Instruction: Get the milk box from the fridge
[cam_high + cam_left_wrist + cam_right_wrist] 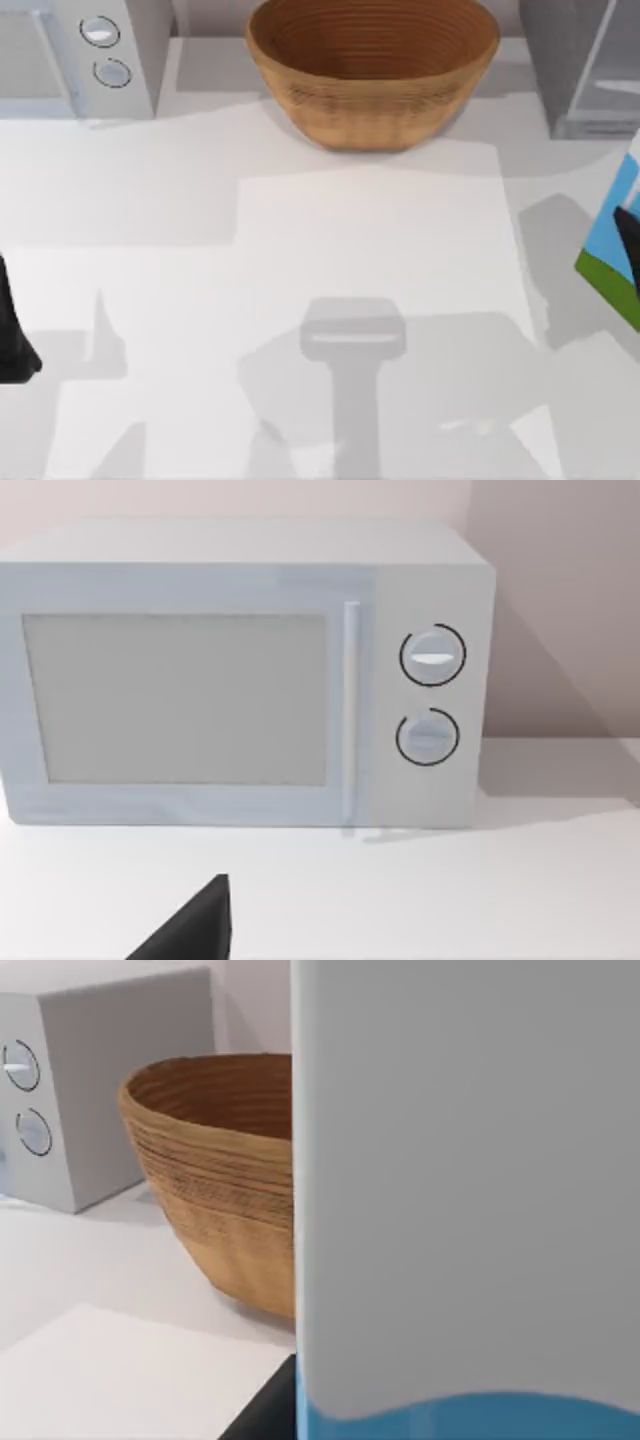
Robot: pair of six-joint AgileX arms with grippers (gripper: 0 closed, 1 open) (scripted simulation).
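Blue-and-green carton, the milk box (612,245), sits at the far right edge of the top view, tilted, with its green base band toward the near side and its blue side running up toward the fridge (585,65) at the back right corner. It's outside the fridge and below that corner in the top view, so the extraction part looks done to me. A dark piece of the right gripper (630,245) lies across the carton's right side in the top view; the right wrist view has the carton's white upper wall and a strip of blue right against the lens, so the carton is directly in front of that gripper and very close. Reads as clamped on the carton, though only a dark fingertip is visible against it, so that's a judgement. Long axis of the carton runs roughly near-to-far, leaning left at the bottom. Right arm is obviously the nearer one. Left arm (15,335) is parked at the left edge of the table, facing the white microwave (240,675); can't tell its finger state. Wooden bowl (372,65) stands at back centre, to the left of the carton and well apart from it. Any leftward carry needs to stay in front of the bowl rim; the bright patch of bare table in the middle is a plausible set-down spot.
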